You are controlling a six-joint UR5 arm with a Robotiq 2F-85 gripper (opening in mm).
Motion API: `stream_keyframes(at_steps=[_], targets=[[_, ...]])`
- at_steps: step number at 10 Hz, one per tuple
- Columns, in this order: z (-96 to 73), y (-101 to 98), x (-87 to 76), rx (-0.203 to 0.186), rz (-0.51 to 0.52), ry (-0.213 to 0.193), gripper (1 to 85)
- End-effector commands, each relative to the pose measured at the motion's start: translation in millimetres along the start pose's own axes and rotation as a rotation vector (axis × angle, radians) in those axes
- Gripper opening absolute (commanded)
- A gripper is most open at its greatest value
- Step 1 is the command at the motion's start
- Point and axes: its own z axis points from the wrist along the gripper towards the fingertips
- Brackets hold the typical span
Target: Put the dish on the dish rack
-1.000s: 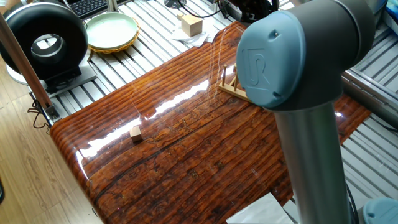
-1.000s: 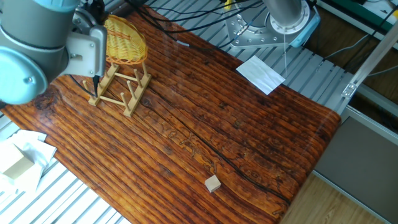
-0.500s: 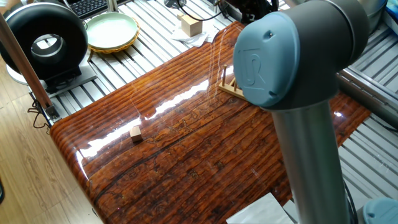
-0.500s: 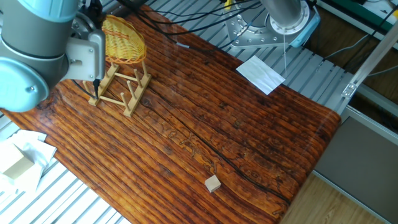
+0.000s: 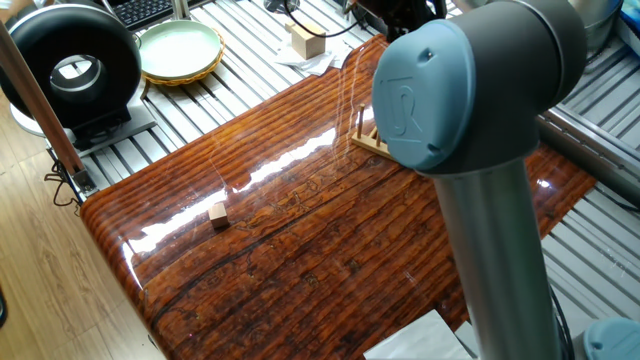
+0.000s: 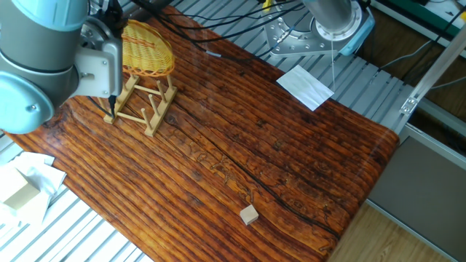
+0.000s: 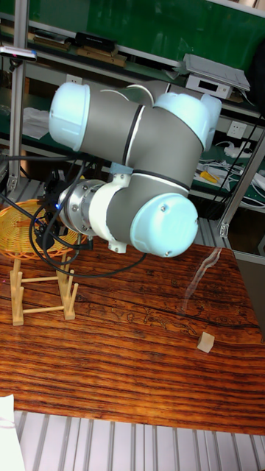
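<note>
Hanging above the far end of the small light-wood rack with upright round dowel pegs (image 6: 140, 104), the golden-yellow woven wicker dish with a scalloped braided rim (image 6: 148, 49) sits tilted, its hollow face turned toward the table's middle and its lower edge close over the peg tops. In the tall fixed view the dish (image 7: 28, 229) shows to the left of the arm, above the pegs of the rack (image 7: 43, 291), and I cannot tell whether it touches any of them.

The gripper is partly hidden behind the grey and pale-blue wrist of the arm (image 6: 44, 54), but its jaws stand nearly shut. Since the dish floats clear of the table, it is probably being carried.

The main risk, as I judge it, is the rim missing the gap between a pair of pegs. The dish is about as wide as the rack, so a slight offset could land the braid on a peg top. The rack looks light and unfixed, and a downward or sideways push could tip it or slide it across the glossy dark-red striped wooden table (image 6: 277, 153). The scalloped edge could also snag on a dowel. If let go while tilted, the shallow dish could lean over and roll off the back edge onto the metal slats.

The weave is open and ribbed, bright against the wood, with no damage visible.
</note>
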Motion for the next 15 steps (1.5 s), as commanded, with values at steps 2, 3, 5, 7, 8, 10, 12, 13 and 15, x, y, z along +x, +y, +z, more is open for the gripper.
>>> stream_keyframes(at_steps=[2,3,5,7,8,10,12,13,15], targets=[[4.4,-3.6,-9.2,0.009,-0.009,-0.042,1.0],[5.7,-3.2,-9.7,0.008,-0.009,-0.045,1.0],[12.1,-0.6,-8.6,0.000,-0.008,-0.044,1.0],[16.8,2.2,-7.9,-0.006,-0.009,-0.045,1.0],[17.1,2.3,-7.9,-0.005,-0.012,-0.045,1.0],[17.2,4.0,-8.9,-0.011,-0.015,-0.048,1.0],[16.9,1.2,-8.6,-0.011,-0.018,-0.048,1.0],[16.6,0.0,-8.3,-0.011,-0.019,-0.048,1.0],[16.3,-1.7,-8.3,-0.011,-0.024,-0.050,1.0]])
